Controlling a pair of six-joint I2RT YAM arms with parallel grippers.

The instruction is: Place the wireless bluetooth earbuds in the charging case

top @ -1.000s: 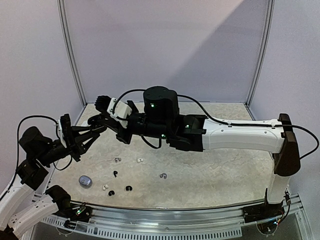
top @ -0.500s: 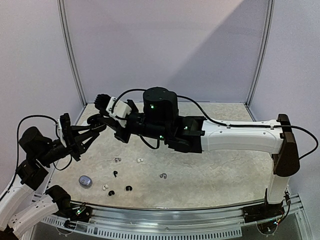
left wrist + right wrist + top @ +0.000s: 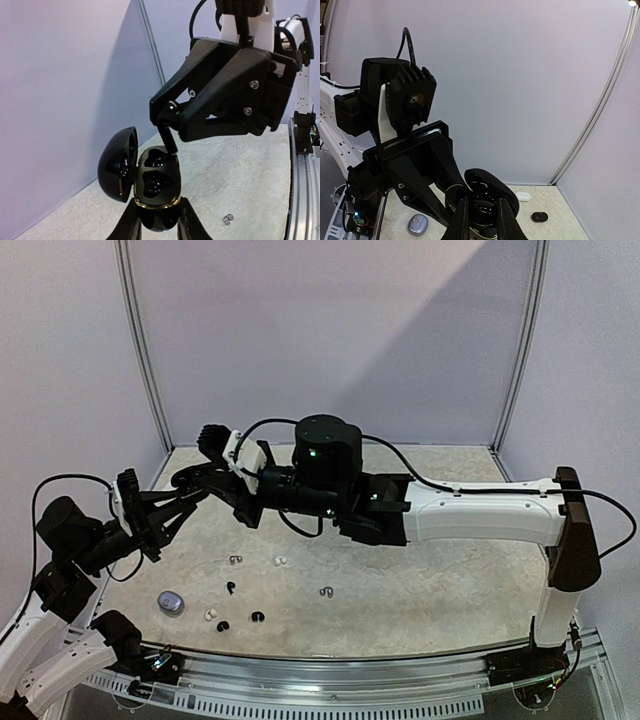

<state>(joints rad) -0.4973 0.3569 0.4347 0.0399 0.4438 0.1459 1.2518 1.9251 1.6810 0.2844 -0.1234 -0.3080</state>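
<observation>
The left claw [image 3: 157, 216] pinched the open black charging case [image 3: 156, 181], its lid hanging at nine o'clock. The right claw [image 3: 176, 118] pinched a black earbud [image 3: 168, 135], stem at the case's twelve o'clock rim.

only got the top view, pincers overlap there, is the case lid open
Observer: Yes; the left wrist view shows the left pincer gripping the black charging case, its lid hinged wide open.
Operator: right one got a bud
Observer: The right pincer pinches a black earbud, stem pointing down over the case's far socket; contact unclear.
</observation>
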